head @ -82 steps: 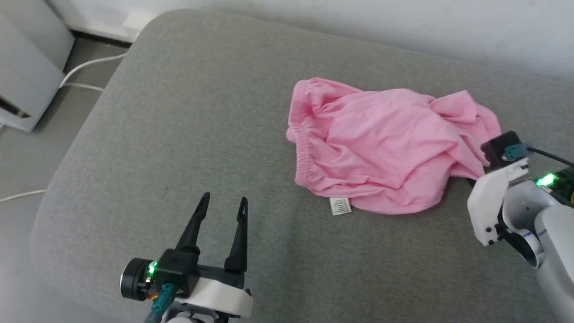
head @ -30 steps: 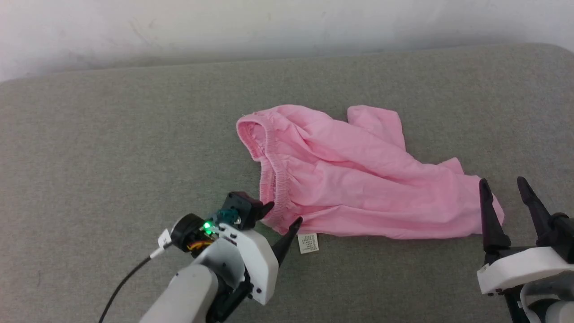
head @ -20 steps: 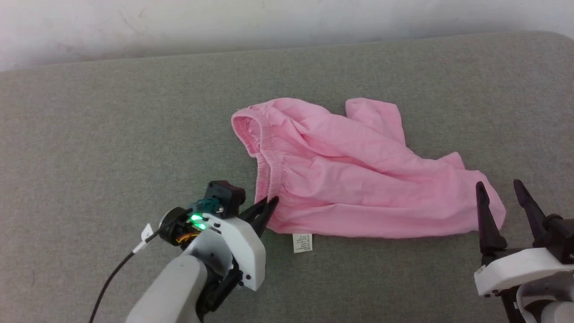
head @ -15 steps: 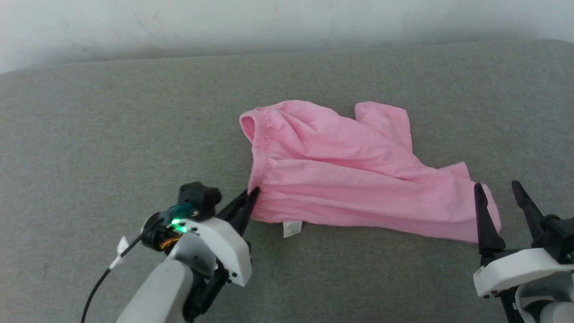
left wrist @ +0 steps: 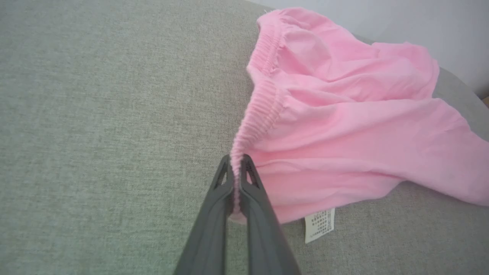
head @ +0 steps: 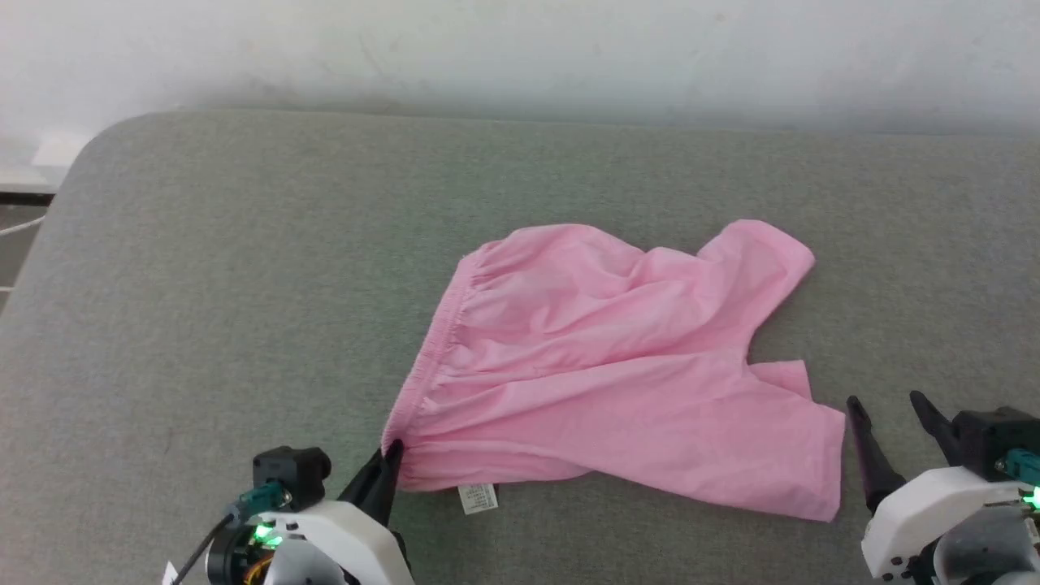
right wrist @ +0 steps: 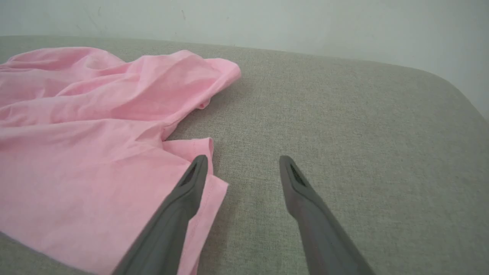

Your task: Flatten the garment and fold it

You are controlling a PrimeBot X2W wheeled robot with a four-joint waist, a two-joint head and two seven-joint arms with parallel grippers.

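Two hands: left hand clamped on pink shorts at waistband corner; right hand wide, empty, just beside leg hem; grey surface underneath.

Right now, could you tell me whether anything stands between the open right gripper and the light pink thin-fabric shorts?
Nothing visible does: the right gripper is at the shorts' leg hem, one finger over its edge, the other over grey cushion.
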